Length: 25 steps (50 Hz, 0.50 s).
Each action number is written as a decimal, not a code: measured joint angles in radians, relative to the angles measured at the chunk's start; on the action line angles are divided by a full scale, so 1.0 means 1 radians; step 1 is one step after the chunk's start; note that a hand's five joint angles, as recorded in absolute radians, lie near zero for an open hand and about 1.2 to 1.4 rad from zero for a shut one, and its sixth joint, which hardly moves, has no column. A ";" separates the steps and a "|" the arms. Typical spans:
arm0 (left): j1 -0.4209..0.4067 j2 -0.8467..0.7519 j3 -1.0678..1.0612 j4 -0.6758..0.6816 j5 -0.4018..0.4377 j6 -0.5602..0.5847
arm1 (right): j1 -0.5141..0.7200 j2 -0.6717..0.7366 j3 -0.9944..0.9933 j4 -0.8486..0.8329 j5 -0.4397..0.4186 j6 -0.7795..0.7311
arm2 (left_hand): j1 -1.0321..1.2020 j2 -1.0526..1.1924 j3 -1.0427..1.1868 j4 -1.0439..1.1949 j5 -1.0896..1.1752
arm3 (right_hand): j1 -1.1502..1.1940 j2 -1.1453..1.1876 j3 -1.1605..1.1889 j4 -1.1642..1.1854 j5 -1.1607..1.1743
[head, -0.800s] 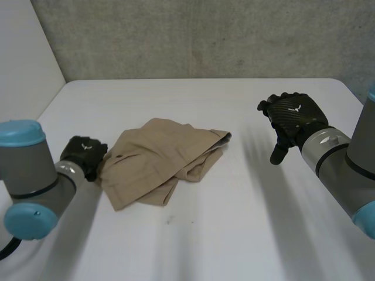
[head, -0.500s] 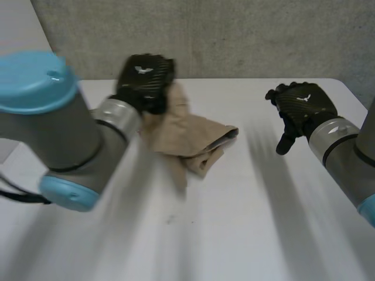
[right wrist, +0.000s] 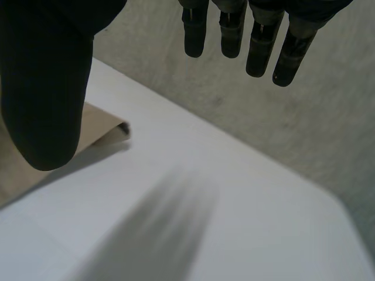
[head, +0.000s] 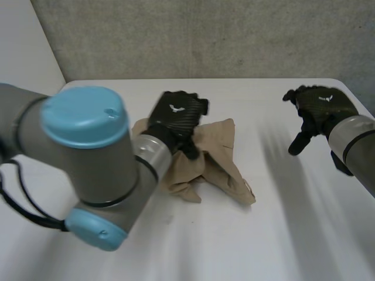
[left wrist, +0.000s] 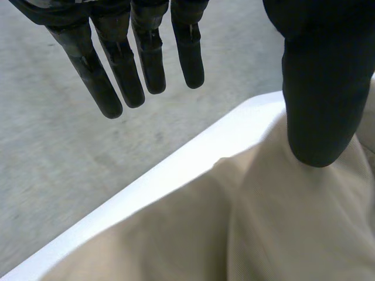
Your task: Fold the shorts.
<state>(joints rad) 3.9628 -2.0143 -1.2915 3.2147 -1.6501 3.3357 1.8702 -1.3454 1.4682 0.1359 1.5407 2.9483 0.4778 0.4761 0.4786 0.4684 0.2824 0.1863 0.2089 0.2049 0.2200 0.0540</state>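
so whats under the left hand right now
The tan shorts, bunched on the white table, lie under the left hand, its fingers straight. The hand covers the cloth directly below it.

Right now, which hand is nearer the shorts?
Left. The left hand is right over the tan shorts, its fingers straight. The right hand is open and apart from them, off to their side above the white table.
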 measured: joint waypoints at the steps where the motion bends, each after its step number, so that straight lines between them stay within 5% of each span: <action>1: 0.009 0.027 -0.025 -0.001 -0.015 -0.016 | 0.000 0.000 0.006 0.016 -0.005 0.042 | 0.000 0.000 0.000 0.000 -0.001 | 0.000 0.000 0.000 0.000 0.000; 13: 0.042 0.163 -0.227 -0.085 -0.170 -0.253 | 0.021 0.039 0.151 0.026 -0.155 0.382 | 0.000 -0.003 0.000 -0.001 -0.003 | 0.000 0.000 0.000 0.000 0.000; 25: 0.139 0.193 -0.332 -0.201 -0.210 -0.410 | 0.171 0.081 0.228 -0.027 -0.183 0.381 | 0.000 -0.003 0.000 -0.001 -0.003 | 0.000 0.000 0.000 0.000 0.000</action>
<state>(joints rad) 4.1015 -1.8209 -1.6235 3.0135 -1.8601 2.9260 2.0411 -1.2641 1.6957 0.1090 1.3577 3.3291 0.4778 0.4727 0.4785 0.4669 0.2799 0.1863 0.2089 0.2049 0.2200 0.0541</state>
